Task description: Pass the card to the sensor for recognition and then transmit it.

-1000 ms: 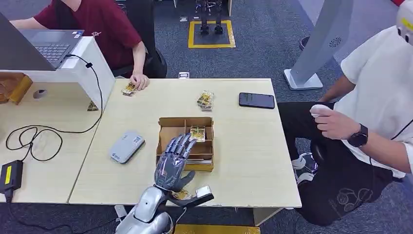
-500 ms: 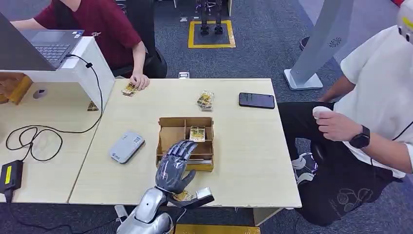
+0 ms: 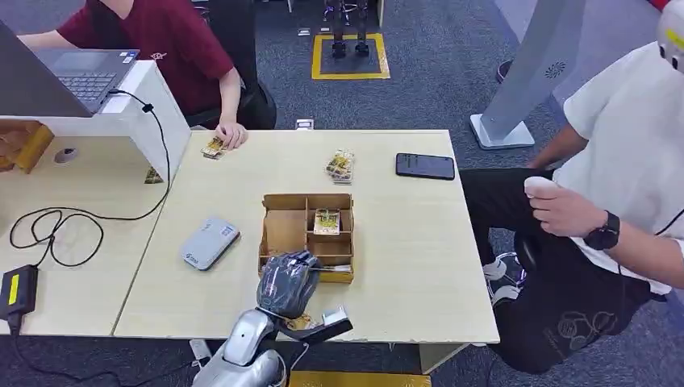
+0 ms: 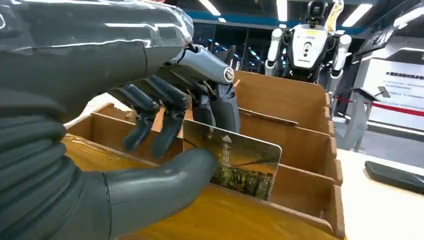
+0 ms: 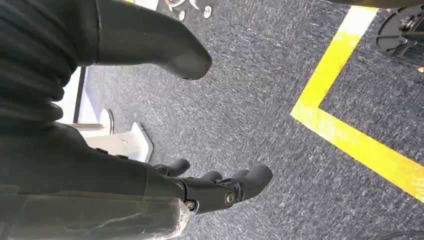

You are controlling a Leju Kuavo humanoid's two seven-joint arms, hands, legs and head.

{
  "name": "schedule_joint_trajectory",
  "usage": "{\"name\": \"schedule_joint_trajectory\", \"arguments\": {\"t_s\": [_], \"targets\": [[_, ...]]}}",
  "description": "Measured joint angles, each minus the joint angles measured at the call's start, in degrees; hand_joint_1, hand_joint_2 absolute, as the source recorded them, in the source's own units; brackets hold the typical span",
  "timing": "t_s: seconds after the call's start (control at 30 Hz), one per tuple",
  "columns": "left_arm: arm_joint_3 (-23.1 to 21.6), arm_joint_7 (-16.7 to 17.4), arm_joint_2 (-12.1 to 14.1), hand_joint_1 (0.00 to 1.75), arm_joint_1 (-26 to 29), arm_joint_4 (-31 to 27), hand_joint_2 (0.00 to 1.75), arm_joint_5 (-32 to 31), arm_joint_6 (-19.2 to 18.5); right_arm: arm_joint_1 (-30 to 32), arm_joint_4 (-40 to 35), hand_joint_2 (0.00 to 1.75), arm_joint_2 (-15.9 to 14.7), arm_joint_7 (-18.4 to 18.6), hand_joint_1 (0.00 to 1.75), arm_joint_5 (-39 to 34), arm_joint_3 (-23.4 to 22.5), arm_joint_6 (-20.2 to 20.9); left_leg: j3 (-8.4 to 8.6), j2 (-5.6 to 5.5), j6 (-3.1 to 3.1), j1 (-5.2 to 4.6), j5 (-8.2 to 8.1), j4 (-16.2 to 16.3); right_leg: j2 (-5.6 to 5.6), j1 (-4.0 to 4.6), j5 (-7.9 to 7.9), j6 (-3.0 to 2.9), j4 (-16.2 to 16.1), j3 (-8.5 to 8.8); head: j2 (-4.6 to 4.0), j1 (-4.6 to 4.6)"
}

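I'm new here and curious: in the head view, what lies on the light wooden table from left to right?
Grey sensor → robot hand at the cardboard box → stack of cards → black phone.

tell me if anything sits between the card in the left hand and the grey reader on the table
The box's left wall does. The left hand pinches the card at the near slot of the wooden box. The reader lies apart on bare table, beside the box. Only the box's low wall must be cleared.
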Motion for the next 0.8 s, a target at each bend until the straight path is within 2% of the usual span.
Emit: {"name": "schedule_joint_trajectory", "arguments": {"t_s": [0.4,0.6,0.7,0.8], "targets": [[0.00,-1.16,0.09,1.75,-0.20,0.66,1.75,1.75,0.00,0.00,0.00,1.75,0.00,0.00,0.00,0.00,-0.02,0.00,0.01,0.00,0.01,0.00,0.01,0.00,-0.01,0.00,0.01,0.00,0.00,0.02,0.00,0.00],[0.00,-4.77,0.35,1.75,-0.10,0.48,1.75,7.22,0.00,0.01,0.00,1.75,0.00,0.00,0.00,-0.09,-0.02,0.00,0.01,0.00,0.01,0.00,0.02,0.00,-0.01,0.00,0.01,0.00,0.00,0.02,0.00,0.00],[-0.24,-5.31,1.36,1.75,1.07,-3.85,1.75,10.19,-0.02,0.05,0.00,1.75,0.00,0.00,0.00,-0.44,-0.02,-0.04,0.01,0.01,-0.01,0.00,0.03,0.01,0.01,0.00,0.01,0.00,0.00,0.01,0.00,0.00],[-0.94,-3.70,3.82,1.75,1.83,-12.20,1.75,10.39,-0.44,0.08,0.00,1.75,0.00,-0.11,0.00,-0.79,-0.09,-0.04,0.00,0.00,-0.01,0.01,0.03,0.01,0.00,0.01,0.01,0.00,0.00,0.00,0.00,0.00]]}}
